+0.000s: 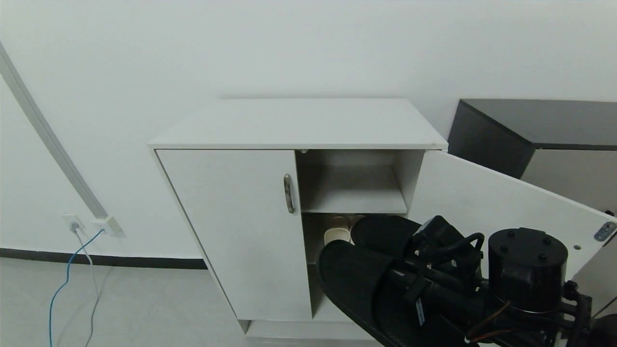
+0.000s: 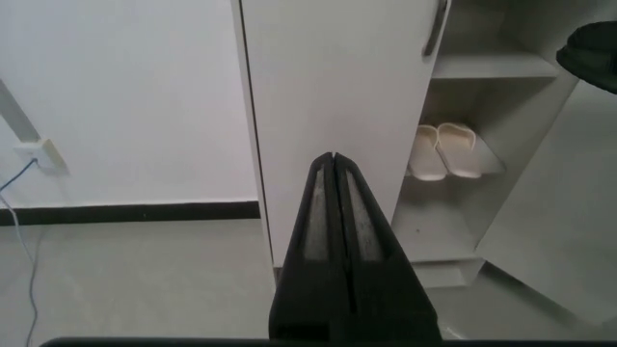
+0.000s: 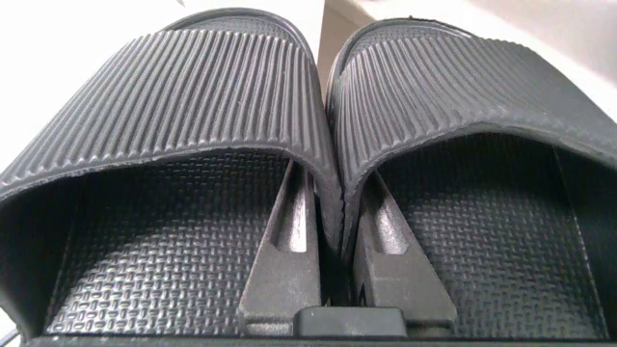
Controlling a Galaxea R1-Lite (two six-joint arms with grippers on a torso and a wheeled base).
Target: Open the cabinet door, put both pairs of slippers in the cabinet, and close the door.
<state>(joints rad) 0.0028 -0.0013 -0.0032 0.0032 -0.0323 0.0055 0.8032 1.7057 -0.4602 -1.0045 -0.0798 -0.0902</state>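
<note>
Black slippers (image 1: 366, 270) sit side by side, inner walls pinched in the right gripper (image 3: 335, 193). Toes and long axis point into the open right half of the cabinet (image 1: 299, 123), just in front of it. Right door (image 1: 482, 202) is swung wide. Beige slippers (image 1: 337, 234) are on a lower shelf inside. Left gripper (image 2: 334, 193) is clenched on nothing, facing the closed left door (image 1: 231, 226). Looks like a straight push-in for the right arm.

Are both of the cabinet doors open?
No, the left door is shut flat, while the right door is swung wide open.
</note>
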